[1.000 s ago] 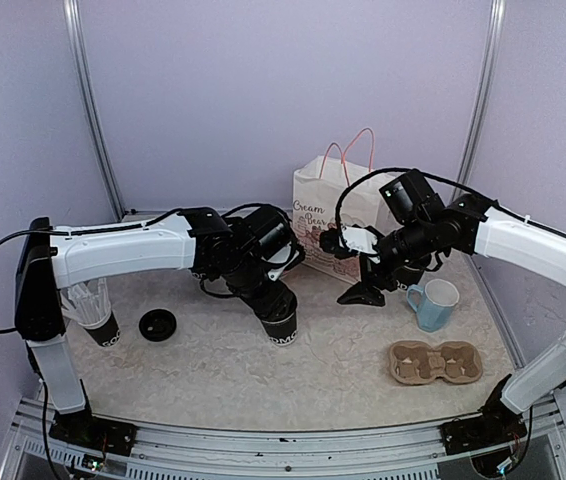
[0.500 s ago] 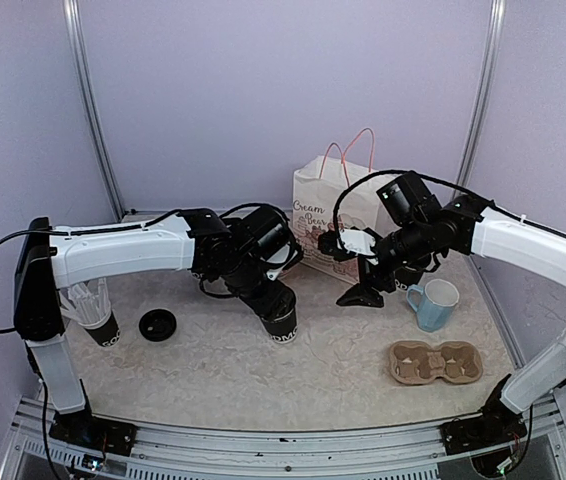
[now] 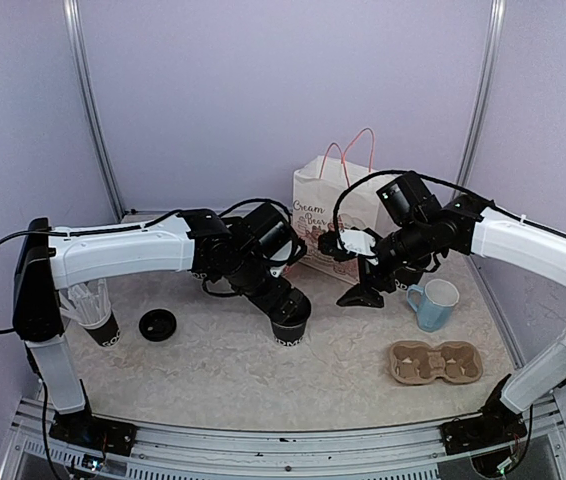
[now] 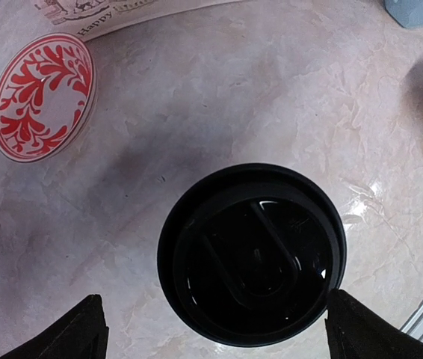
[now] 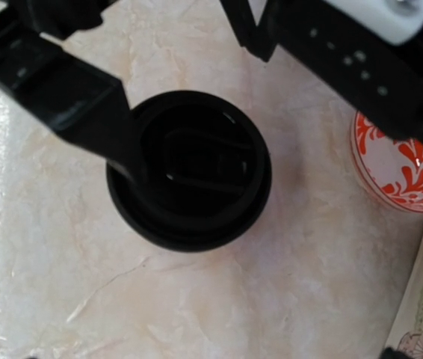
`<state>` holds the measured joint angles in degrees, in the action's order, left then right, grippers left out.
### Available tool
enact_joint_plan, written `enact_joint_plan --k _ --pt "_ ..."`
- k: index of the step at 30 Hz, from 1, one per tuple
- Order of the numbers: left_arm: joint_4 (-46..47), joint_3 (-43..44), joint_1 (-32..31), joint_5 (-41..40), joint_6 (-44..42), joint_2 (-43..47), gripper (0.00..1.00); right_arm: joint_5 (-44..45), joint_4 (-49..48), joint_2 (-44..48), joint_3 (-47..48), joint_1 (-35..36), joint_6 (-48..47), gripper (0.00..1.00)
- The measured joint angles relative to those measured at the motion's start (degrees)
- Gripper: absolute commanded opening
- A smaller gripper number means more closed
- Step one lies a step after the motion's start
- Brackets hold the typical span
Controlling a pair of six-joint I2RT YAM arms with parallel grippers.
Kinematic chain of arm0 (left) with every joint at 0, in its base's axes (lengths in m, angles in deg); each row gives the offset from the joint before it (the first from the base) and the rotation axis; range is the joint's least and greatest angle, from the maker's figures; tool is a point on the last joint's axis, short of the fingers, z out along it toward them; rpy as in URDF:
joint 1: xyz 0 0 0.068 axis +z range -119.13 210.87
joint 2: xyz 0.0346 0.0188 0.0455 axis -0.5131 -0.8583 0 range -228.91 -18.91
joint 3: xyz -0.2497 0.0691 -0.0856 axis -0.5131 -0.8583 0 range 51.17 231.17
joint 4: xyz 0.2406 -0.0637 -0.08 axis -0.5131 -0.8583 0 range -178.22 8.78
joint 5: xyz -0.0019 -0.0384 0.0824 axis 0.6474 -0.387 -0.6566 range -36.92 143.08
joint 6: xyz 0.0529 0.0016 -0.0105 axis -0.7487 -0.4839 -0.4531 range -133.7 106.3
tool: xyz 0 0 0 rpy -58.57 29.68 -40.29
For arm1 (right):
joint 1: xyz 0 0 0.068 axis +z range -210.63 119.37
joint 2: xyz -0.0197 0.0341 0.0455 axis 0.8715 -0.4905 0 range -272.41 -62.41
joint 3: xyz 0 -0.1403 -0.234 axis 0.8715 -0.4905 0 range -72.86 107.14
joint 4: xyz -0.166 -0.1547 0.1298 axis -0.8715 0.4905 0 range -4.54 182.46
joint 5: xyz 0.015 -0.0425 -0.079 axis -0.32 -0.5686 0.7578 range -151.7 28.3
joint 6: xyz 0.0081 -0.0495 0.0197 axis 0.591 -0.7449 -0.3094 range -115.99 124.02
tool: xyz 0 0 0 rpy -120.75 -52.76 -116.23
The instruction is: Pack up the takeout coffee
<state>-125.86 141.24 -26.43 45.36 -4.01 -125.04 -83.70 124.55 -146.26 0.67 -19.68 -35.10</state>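
Top view: left gripper (image 3: 285, 312) is open over the lidded cup (image 3: 290, 326); jaws straddle it, not gripping. Right gripper (image 3: 361, 290) is open and holds nothing.

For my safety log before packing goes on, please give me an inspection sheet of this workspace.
Surface: marbled table, no spills seen.
Job's things: lidded cup; left lid; bag; carrier.
Clutter: mug, straw cup, red disc.
Grippers: left gripper fingers straddle, without gripping, the cup; right gripper is open and empty.
Cables: black loops on both arms.
Surroundings: purple walls; nothing else seen.
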Motion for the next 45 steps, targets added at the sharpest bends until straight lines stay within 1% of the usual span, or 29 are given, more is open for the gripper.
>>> enact_joint_plan --k 3,9,18,25,28,32,38,41,45 --pt "0.70 0.35 0.00 1.11 -0.17 -0.02 0.97 0.00 -0.02 0.00 0.00 0.00 0.00 0.97" --pt "1.44 3.65 0.02 3.28 -0.81 -1.77 0.89 0.13 0.00 -0.02 0.00 0.00 0.00 0.97" --pt "0.90 4.83 0.33 4.26 -1.07 -5.27 0.86 0.22 -0.02 -0.02 -0.02 0.00 -0.02 0.97" --pt "0.17 4.83 0.33 4.11 -1.22 -5.51 0.76 0.22 -0.02 -0.02 -0.02 0.00 -0.02 0.97" --pt "0.04 4.96 0.33 4.00 -1.31 -5.70 0.73 0.24 -0.02 -0.02 -0.02 0.00 -0.02 0.97" --pt "-0.20 5.14 0.33 4.02 -1.36 -5.79 0.71 0.37 -0.02 -0.02 -0.02 0.00 -0.02 0.97" --pt "-0.63 5.11 0.57 3.06 -1.16 -5.57 0.71 0.39 0.00 -0.02 -0.02 0.00 -0.02 0.97" --pt "-1.55 3.76 2.27 2.01 -1.03 -4.24 0.71 0.39 0.02 -0.02 -0.02 0.00 -0.02 0.97" --pt "-2.80 0.50 8.31 0.70 -0.87 -0.66 0.71 0.37 0.04 -0.02 -0.02 0.00 -0.02 0.97"
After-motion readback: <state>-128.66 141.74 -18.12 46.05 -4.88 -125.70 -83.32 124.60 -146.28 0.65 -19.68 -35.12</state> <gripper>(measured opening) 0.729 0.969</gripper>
